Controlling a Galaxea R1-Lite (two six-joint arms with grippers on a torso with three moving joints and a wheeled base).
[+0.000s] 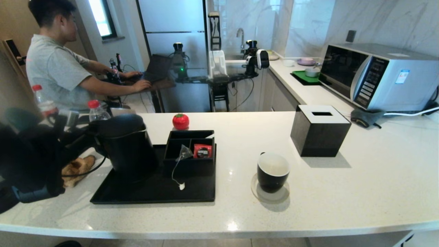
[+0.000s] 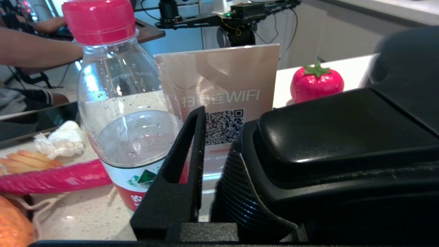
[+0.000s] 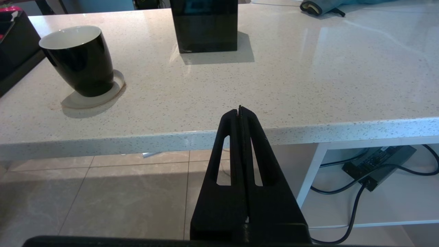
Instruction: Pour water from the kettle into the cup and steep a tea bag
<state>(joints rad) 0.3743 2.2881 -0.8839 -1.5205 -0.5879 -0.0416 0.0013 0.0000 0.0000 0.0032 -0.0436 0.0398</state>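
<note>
The kettle [image 1: 125, 144] stands upright on the left half of a black tray [image 1: 154, 190] on the pale stone counter [image 1: 360, 185], its handle side turned toward the left arm, which reaches in low from the counter's left edge. In the left wrist view the left gripper [image 2: 219, 164] sits at the kettle's handle: one black finger [image 2: 181, 171] stands on one side and the glossy handle fills the space beside it, so the gripper appears to be closing on the handle, not yet clamped, though the second finger is hidden behind it. The tea bag [image 1: 185, 152] rests in a compartment of a black organizer box [image 1: 189, 151] on the same tray, just right of the kettle, its string trailing over the front wall to a small tag on the tray; a red sachet [image 1: 202, 151] lies in the neighbouring compartment. The cup [image 1: 272, 171] stands on a round coaster [image 1: 271, 195] well to the right of the tray, with a black tissue box [image 1: 320, 130] behind it. Beside the left gripper stand a red-capped water bottle [image 2: 123, 113], a WiFi sign [image 2: 223, 103] and a red tomato-shaped object [image 2: 316, 84]. The right gripper [image 3: 240, 111] hangs below and in front of the counter's edge, fingers pressed together and holding nothing. A microwave [image 1: 380, 75] sits at far right; a man works at a laptop in the background.
</note>
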